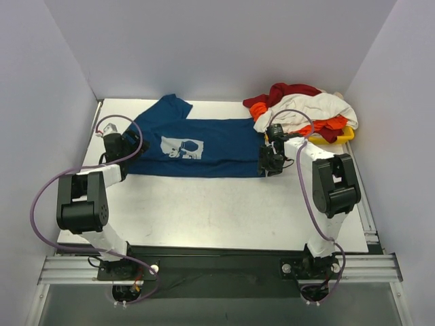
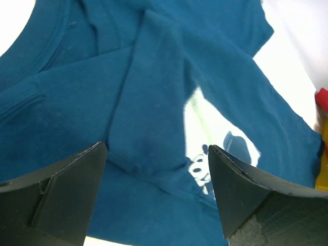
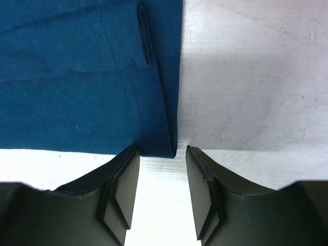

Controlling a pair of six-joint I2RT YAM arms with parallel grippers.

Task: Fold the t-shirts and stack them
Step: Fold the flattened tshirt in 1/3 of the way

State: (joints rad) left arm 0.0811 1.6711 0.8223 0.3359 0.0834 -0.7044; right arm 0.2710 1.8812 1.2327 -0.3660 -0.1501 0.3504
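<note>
left tool (image 2: 158,148) wide, right tool (image 3: 162,149) half-open; blue t-shirt (image 1: 224,146) lies crosswise, collar left.

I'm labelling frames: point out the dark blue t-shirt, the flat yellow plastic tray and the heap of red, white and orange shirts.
Dark blue t-shirt (image 1: 228,146), top view, plain body.
Flat yellow plastic tray (image 1: 349,135), top view, bare rim.
Heap of shirts (image 1: 319,109), top view, white shirt.

Top view looks down — close wrist views share its blue t-shirt (image 1: 217,146).
</note>
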